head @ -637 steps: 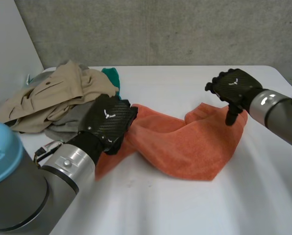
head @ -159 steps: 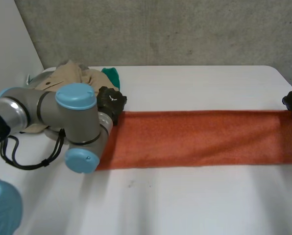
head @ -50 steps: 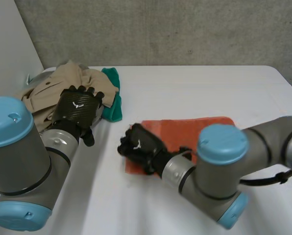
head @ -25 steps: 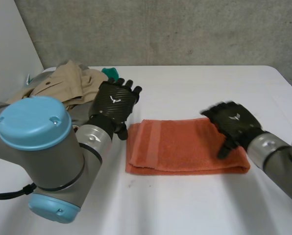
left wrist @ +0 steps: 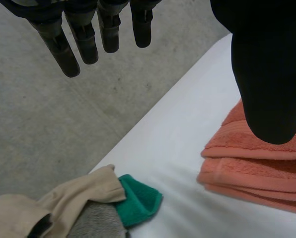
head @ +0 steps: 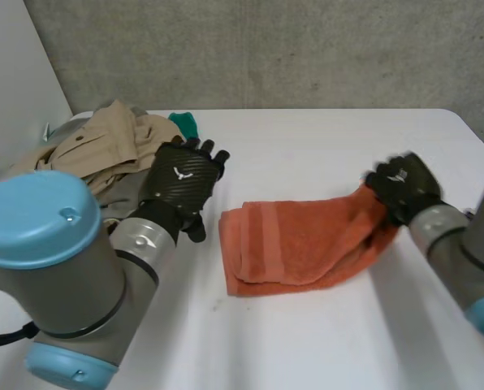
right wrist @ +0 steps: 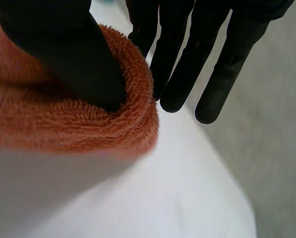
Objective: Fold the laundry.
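Since 0.5 s ago the orange towel (head: pixel 299 244) has skewed on the white table (head: pixel 307 349) & its right end has risen, pinched betw. thumb and straight fingers of the right hand (head: pixel 404 188); the rest lies folded mid-table. Left hand (head: pixel 183 183) hovers just beside the towel's left end, not touching, fingers straight & spread. Behind it, at the far left corner: tan garment (head: pixel 104 146) over a grey one (head: pixel 122 195), w/ a green cloth (head: pixel 185 122) poking out.

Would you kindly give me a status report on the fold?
Left robot hand open, free. Right robot hand pinching raised end of folded orange towel. Clothes pile clear of towel.
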### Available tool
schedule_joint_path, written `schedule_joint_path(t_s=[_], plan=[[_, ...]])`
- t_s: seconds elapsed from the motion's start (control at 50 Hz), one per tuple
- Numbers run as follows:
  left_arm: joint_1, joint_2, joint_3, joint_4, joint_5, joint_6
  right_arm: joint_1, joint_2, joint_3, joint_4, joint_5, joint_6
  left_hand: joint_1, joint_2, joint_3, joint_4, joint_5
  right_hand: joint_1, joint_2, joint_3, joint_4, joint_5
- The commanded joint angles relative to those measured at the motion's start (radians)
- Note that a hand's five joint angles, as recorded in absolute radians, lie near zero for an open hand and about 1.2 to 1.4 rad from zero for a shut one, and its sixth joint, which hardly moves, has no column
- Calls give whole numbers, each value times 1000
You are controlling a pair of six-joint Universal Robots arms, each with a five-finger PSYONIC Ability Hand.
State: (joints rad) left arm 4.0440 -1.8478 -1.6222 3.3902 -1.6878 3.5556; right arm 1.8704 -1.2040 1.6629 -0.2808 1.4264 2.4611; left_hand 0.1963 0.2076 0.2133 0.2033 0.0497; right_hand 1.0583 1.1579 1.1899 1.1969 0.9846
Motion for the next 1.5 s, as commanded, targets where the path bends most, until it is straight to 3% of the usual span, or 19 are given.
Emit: schedule_joint_path(t_s=[0.02, 0.08, 0.18, 0.2, 0.22, 0.3, 0.36, 0.44, 0.5, 0.56, 0.64, 0.76, 0.92, 1.1, 1.22, 1.32, 1.42, 1.5], plan=[[73, 81, -65, 6, 4, 0, 304, 60, -100, -46, -23, -1, -22, -33, -39, -29, -50, 338, 238, 206, 199, 237], [98, 91, -82, 8, 4, 0, 404, 141, -133, -63, -56, 6, -22, -33, -39, -29, -50, 338, 238, 206, 199, 237], [108, 88, -93, 8, 5, -12, 441, 218, -150, -58, -53, 18, -22, -33, -39, -29, -50, 338, 238, 206, 199, 237], [110, 88, -93, 9, 7, -15, 441, 213, -144, -57, -55, 35, -22, -33, -39, -29, -50, 2, -98, -130, -137, -99], [110, 87, -91, 9, 8, -21, 441, 209, -143, -55, -57, 53, -22, -33, -39, -29, -50, -173, -273, -305, -312, -274], [108, 73, -65, 12, 11, -49, 414, 141, -124, -54, -63, 201, -22, -33, -39, -29, -50, -459, -558, -590, -597, -560], [96, 32, -7, 17, 13, -89, 317, 40, -95, -47, -63, 363, -22, -33, -39, -29, -50, -665, -764, -796, -803, -766], [69, -37, 83, 17, 26, -147, 205, -64, -58, -12, -69, 556, -22, -33, -39, -29, -50, -727, -826, -858, -865, -827], [10, -122, 175, 8, 82, -204, 146, -83, -64, 75, -86, 642, -22, -33, -39, -29, -50, -753, -853, -885, -892, -854], [-26, -211, 267, -2, 138, -261, 98, -84, -77, 155, -106, 667, -21, -32, -38, -28, -49, -750, -850, -882, -889, -851], [-37, -310, 352, -58, 143, -311, 56, -49, -120, 250, -159, 658, 8, -3, -9, 1, -20, -747, -847, -879, -886, -848], [-48, -413, 418, -189, 73, -324, 56, 139, -235, 345, -242, 642, 29, 18, 12, 22, 1, -736, -835, -867, -874, -836], [-76, -488, 415, -256, -55, -296, 56, 290, -305, 399, -238, 538, 29, 18, 12, 22, 1, -724, -823, -855, -862, -825], [-88, -490, 393, -259, -62, -227, 59, 302, -308, 387, -136, 414, 26, 15, 9, 19, -2, -741, -841, -873, -880, -842], [-106, -453, 393, -261, -58, -228, 55, 196, -241, 302, -99, 409, 17, 6, 0, 10, -11, -747, -847, -879, -886, -848], [-100, -312, 383, -261, -55, -230, 42, 66, -125, 183, -77, 423, 8, -3, -9, 1, -19, -753, -853, -885, -892, -854], [-89, -197, 355, -256, -27, -231, 41, -54, 24, 60, 47, 453, 3, -9, -14, -5, -25, -858, -958, -990, -997, -959], [-53, -122, 315, -255, 51, -233, 35, -69, 92, 66, 129, 511, 3, -9, -14, -5, -25, -884, -983, -1015, -1022, -985]])
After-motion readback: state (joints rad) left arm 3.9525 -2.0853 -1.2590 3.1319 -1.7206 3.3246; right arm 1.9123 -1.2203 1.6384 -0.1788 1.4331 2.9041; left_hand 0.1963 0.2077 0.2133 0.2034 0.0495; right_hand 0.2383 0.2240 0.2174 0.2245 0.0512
